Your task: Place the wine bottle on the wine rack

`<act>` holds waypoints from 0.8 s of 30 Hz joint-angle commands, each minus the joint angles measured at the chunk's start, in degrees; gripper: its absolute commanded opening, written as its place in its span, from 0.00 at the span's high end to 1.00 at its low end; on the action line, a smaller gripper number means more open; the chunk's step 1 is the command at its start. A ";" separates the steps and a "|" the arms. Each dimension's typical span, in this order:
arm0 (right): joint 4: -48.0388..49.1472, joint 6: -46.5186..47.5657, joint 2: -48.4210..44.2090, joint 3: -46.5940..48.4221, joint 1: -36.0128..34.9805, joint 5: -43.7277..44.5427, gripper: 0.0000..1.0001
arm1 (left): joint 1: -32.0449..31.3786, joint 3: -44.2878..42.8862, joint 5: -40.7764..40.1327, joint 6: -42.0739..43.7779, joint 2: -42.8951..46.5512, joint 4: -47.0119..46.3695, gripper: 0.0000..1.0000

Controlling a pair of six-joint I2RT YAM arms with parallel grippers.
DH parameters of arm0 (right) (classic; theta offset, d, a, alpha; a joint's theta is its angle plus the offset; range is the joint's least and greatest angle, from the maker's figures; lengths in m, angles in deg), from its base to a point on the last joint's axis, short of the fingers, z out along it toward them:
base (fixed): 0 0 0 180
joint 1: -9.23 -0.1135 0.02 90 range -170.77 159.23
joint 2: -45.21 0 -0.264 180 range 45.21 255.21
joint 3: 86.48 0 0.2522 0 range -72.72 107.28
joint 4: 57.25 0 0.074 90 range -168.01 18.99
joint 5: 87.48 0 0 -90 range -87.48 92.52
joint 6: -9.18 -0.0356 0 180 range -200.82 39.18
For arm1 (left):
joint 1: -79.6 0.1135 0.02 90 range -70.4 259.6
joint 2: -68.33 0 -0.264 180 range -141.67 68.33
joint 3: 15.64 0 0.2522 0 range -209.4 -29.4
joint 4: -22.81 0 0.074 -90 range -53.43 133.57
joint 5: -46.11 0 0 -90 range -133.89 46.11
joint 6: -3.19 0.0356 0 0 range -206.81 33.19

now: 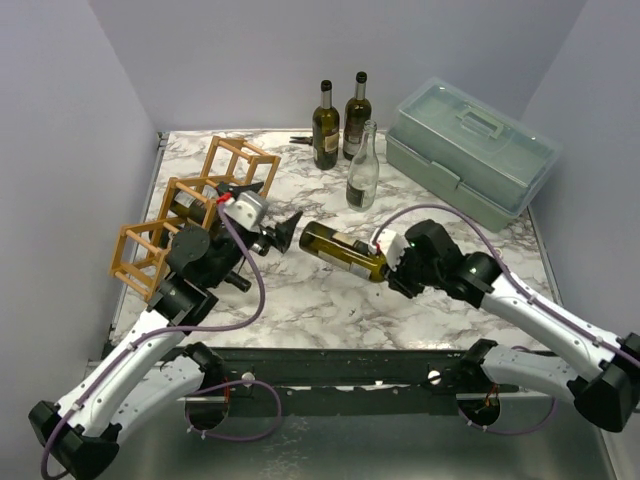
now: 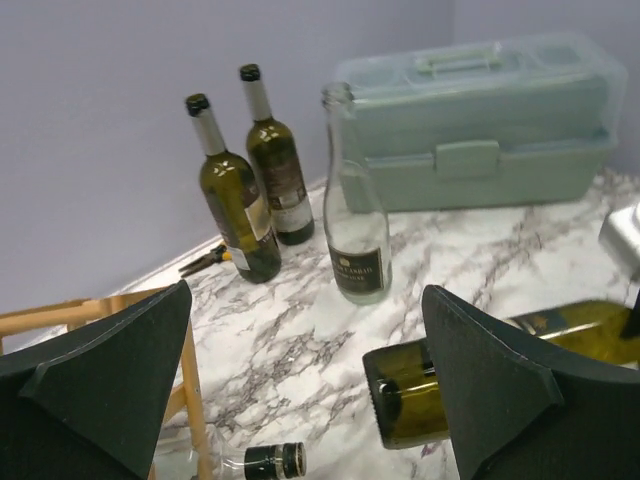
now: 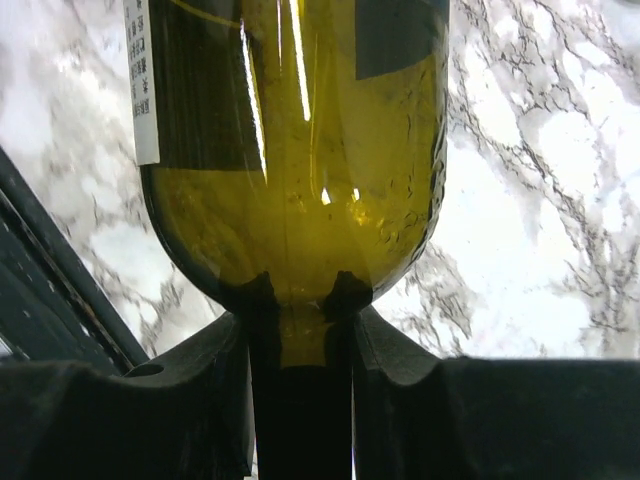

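The wine bottle [image 1: 335,247] is held tilted in the air over the middle of the table [image 1: 320,300], well apart from the wine rack [image 1: 180,181] at the left edge. The right end effector [image 1: 388,262] pinches the bottle's neck. The bottle's base points at the left end effector [image 1: 268,212], whose fingers are spread wide and hold nothing. Another bottle [image 2: 265,460] already lies in the rack. Two dark bottles [image 1: 325,125], a clear bottle [image 1: 363,167] and a green toolbox [image 1: 470,150] stand at the back.
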 commanded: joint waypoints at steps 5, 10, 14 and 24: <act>14.15 -15.72 14.74 13.24 0.06 1.55 1.00 | 9.55 1.14 -9.68 -13.51 3.40 -5.32 0.01; 16.25 -16.29 22.52 19.01 0.07 2.85 1.00 | 10.47 1.65 -12.59 -13.42 5.42 -5.38 0.01; 16.39 -16.16 28.14 23.79 0.03 3.10 1.00 | 10.51 1.58 -12.83 -12.82 5.68 -5.37 0.02; 18.16 -15.38 35.50 30.42 -0.54 0.43 1.00 | 11.07 1.54 -12.82 -12.72 6.46 -5.32 0.02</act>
